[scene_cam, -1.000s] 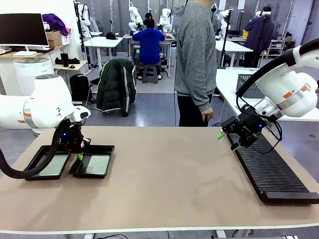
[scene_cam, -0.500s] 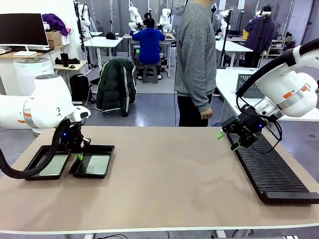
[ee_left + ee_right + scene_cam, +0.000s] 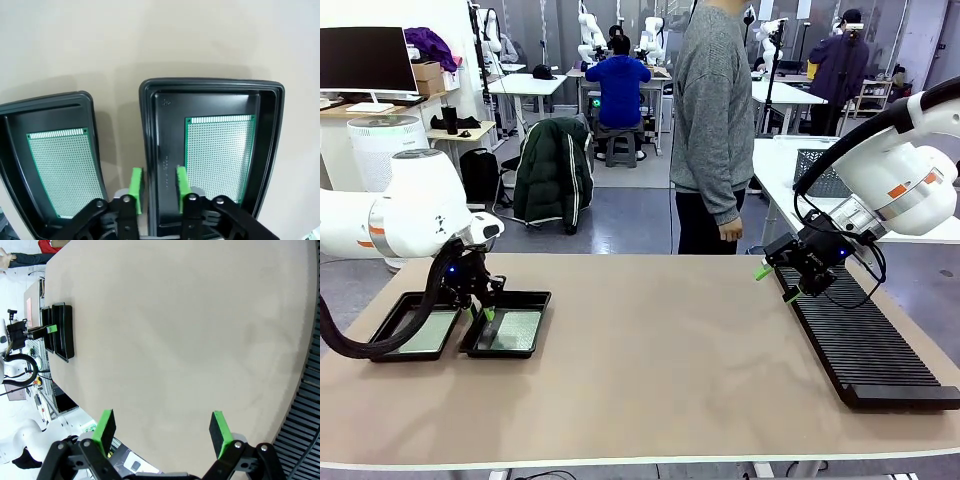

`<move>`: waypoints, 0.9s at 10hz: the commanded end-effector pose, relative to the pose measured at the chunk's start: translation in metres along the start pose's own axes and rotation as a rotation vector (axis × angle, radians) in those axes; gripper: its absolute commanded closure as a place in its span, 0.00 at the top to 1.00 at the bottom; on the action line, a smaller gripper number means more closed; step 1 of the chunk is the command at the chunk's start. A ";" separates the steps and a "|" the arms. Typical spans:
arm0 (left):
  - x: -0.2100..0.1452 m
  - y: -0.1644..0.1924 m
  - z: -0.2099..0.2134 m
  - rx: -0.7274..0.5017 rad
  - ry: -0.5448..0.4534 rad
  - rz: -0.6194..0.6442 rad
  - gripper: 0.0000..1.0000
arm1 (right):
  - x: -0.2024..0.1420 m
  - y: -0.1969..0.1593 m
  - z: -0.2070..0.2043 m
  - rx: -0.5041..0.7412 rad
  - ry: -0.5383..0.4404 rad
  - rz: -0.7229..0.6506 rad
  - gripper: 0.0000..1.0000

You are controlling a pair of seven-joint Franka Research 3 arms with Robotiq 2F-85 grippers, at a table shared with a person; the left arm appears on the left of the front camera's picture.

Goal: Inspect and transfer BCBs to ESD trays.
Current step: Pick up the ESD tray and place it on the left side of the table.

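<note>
Two green boards lie flat, one in each black tray. In the left wrist view, one board (image 3: pixel 217 152) rests on the floor of the nearer tray (image 3: pixel 150 150), and the other board (image 3: pixel 62 170) rests in the second tray (image 3: pixel 92 145) just beside it. Both trays sit side by side on the surface (image 3: pixel 670 350), on the robot's left.

Both trays look filled, so the moving job seems almost done. The long black rack (image 3: pixel 860 345) on the right side looks bare, so few or no boards seem left to move.

The left claw (image 3: pixel 157 182) hangs over the spot where the two trays meet. Its green pads (image 3: pixel 136 182) stand a little apart, on either side of the nearer tray's wall, and hold nothing. The boards lie to each side of it, not between the pads.

The right claw (image 3: pixel 162 427) is spread wide and holds nothing. It hovers by the rack, well apart from the trays.
</note>
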State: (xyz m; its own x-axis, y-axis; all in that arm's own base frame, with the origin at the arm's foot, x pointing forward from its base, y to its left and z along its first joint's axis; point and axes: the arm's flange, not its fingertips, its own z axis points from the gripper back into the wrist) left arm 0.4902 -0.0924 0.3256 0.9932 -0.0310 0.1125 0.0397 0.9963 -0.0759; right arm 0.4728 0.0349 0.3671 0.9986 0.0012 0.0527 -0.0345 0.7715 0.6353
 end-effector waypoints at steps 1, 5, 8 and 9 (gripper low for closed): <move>-0.005 -0.003 0.012 0.024 -0.007 0.006 1.00 | 0.000 0.000 0.000 -0.005 -0.007 -0.001 1.00; -0.006 -0.007 0.037 0.025 0.003 -0.009 1.00 | 0.000 0.000 0.000 -0.005 -0.007 -0.001 1.00; -0.022 -0.012 0.092 0.031 -0.007 -0.026 1.00 | 0.000 0.000 0.000 -0.005 -0.007 -0.001 1.00; -0.024 -0.013 0.107 0.040 -0.015 -0.029 1.00 | 0.000 0.000 0.000 -0.005 -0.007 -0.001 1.00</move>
State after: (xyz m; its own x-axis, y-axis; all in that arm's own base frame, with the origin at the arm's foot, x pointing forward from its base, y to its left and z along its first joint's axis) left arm 0.4600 -0.0966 0.4172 0.9897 -0.0652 0.1276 0.0733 0.9955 -0.0595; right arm 0.4728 0.0349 0.3671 0.9986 0.0012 0.0525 -0.0343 0.7715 0.6353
